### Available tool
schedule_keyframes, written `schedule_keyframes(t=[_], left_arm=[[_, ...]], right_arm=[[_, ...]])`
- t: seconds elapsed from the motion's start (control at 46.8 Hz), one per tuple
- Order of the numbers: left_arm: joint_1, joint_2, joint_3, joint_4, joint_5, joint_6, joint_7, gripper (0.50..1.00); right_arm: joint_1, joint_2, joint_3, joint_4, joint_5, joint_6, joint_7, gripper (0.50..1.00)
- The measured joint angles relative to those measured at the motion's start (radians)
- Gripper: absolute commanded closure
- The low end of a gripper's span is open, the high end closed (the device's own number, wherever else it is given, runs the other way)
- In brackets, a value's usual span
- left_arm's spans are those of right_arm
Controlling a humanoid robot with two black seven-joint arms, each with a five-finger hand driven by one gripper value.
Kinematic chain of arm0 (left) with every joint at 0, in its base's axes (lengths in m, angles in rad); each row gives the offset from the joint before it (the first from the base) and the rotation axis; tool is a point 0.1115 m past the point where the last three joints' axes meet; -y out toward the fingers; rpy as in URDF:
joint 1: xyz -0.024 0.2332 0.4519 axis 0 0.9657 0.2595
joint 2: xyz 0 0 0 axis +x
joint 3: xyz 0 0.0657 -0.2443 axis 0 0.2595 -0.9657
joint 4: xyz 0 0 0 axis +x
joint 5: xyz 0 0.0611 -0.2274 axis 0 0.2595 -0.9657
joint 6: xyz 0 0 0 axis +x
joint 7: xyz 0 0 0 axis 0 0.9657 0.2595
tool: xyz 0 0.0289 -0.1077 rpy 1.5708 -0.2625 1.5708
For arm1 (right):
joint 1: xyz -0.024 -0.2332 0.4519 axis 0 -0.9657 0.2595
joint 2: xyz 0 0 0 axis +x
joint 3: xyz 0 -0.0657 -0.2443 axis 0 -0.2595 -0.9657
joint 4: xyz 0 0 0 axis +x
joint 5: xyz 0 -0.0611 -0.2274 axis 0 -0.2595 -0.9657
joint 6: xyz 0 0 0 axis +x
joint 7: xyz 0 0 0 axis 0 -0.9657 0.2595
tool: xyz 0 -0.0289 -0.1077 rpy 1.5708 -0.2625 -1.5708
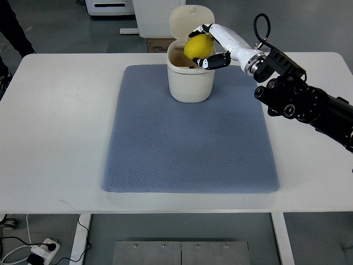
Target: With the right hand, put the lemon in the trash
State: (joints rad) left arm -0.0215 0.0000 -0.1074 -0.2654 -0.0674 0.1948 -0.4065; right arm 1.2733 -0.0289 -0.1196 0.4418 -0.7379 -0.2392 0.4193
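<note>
A yellow lemon [198,47] is held in my right hand [208,45], whose white and black fingers are curled around it. The hand holds the lemon just above the open mouth of a cream trash bin [190,83], over its right rim. The bin stands upright at the far middle of a blue-grey mat [190,143], with its lid [185,19] tipped up at the back. My right arm [298,99] comes in from the right edge. My left arm is not in view.
The mat lies on a white table [55,121]. A person's dark leg [14,27] shows at the far left corner. A cardboard box [156,45] and white equipment stand behind the table. A power strip [41,251] lies on the floor below.
</note>
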Motion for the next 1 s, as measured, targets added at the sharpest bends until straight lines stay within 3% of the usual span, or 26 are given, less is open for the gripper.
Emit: schedule_keyframes(t=[0.107, 0.171, 0.213, 0.598, 1.003], left_arm=[[0.0, 0.0, 0.0, 0.0, 0.0, 0.0, 0.0, 0.5], [0.0, 0.0, 0.0, 0.0, 0.0, 0.0, 0.0, 0.5], [0.0, 0.0, 0.0, 0.0, 0.0, 0.0, 0.0, 0.5], [0.0, 0.0, 0.0, 0.0, 0.0, 0.0, 0.0, 0.5], [0.0, 0.0, 0.0, 0.0, 0.0, 0.0, 0.0, 0.5]], right_arm=[[0.0, 0.0, 0.0, 0.001, 0.001, 0.0, 0.001, 0.611], [0.0, 0.0, 0.0, 0.002, 0.001, 0.0, 0.001, 0.532], [0.0, 0.0, 0.0, 0.004, 0.001, 0.0, 0.001, 0.519], [0.01, -0.018, 0.0, 0.04, 0.002, 0.003, 0.006, 0.519], [0.017, -0.178, -0.001, 0.206, 0.003, 0.008, 0.005, 0.519]])
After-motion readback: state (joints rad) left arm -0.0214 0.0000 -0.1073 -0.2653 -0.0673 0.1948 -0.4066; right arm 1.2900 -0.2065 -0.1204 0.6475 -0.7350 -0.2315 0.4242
